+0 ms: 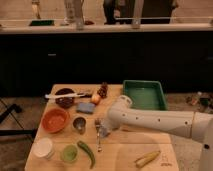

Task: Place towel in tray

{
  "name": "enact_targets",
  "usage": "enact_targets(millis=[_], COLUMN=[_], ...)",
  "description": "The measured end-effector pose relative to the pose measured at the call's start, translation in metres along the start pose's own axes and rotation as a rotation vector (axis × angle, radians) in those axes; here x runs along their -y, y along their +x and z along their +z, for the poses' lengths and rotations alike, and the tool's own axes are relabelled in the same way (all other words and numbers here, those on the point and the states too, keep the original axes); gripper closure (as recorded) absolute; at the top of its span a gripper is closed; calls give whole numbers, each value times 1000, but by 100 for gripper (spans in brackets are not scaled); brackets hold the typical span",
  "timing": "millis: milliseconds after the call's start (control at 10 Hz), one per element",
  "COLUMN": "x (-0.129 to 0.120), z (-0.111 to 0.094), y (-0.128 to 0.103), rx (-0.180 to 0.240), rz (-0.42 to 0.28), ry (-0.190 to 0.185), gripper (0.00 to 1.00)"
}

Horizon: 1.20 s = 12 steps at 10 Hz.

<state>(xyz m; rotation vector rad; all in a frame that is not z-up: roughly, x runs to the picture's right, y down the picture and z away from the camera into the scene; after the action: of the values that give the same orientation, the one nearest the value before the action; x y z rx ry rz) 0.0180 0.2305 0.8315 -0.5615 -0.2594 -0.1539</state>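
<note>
- I see a wooden desk (125, 152) from above and in front, with a dark counter wall behind it
- The robot's white arm (160, 121) comes in from the right edge and crosses the desk towards the middle; its rounded wrist bends downward near the centre
- The gripper (101, 131) sits low over the desk, just left of centre; it is beside a small metal cup (79, 123) and just above a slim metal utensil (98, 143) lying flat; I cannot make out how wide it is spread or whether it has hold of anything
- The towel (86, 107) is a small blue-grey cloth on the desk; it is right at the gripper's fingers, beside the slim metal utensil
- The green tray (161, 95) sits at the back right of the desk, well apart from the towel; the towel is outside it
- On the left are an orange bowl (55, 120) and, behind it, a dark bowl (65, 98) with a white utensil (60, 95) across it
- Along the front edge are a white cup (43, 147), a green cup (69, 153), a green chilli (86, 152) and a yellow item (147, 158) I cannot identify
</note>
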Motion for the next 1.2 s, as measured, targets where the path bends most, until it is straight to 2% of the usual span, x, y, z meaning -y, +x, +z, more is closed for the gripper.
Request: enact_targets(millis=[200,300,1000,1200], x=[0,-1,-2,-2], z=[-10,-11,-23,-30], y=[-1,-1,-2,-1], rx=[1,2,18,31], rz=[-5,-4,-10,-1], ry=[21,26,54,72], gripper=[98,100,100,100])
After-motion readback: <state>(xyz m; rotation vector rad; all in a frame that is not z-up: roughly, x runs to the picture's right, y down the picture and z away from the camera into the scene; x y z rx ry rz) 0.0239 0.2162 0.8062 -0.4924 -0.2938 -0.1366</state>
